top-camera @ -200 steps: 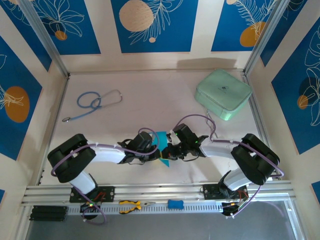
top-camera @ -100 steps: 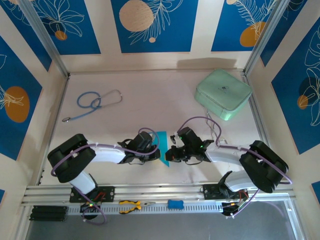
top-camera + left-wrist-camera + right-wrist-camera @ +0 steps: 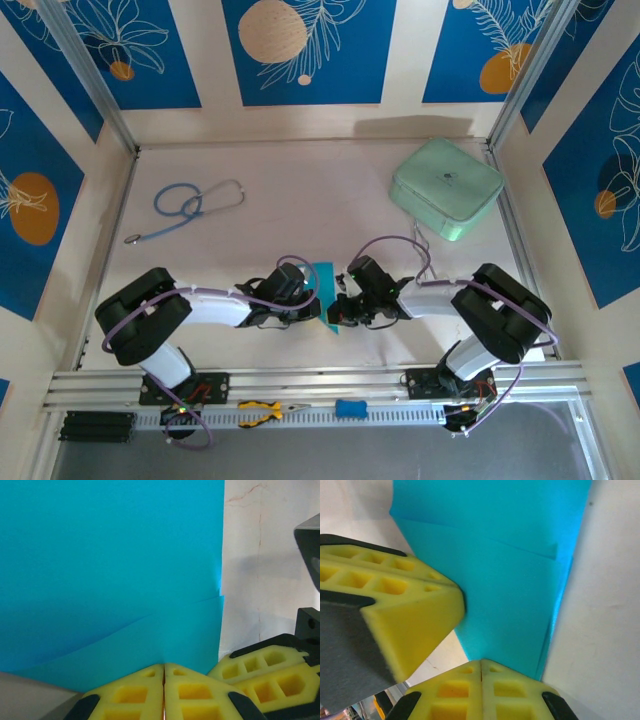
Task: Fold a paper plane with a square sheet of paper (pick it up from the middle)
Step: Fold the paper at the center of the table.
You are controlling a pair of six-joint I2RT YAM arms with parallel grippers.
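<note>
Pinches the folded square sheet of paper [image 3: 323, 274] in the left gripper [image 3: 164, 667], fingers pressed together on its edge. Clamps the right gripper [image 3: 481, 664] tight on the same sheet, just alongside. Holds it well apart from the mint-green case [image 3: 447, 188], to the left and nearer the arm bases.

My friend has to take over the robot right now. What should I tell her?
Left gripper: shut on the paper.
Right gripper: shut on the paper too, close beside the left one.
Paper: held between both grippers, over the front middle of the table.
Done: paper picked up; one folded layer shows.
To do: the remaining folds; no wings yet.
</note>
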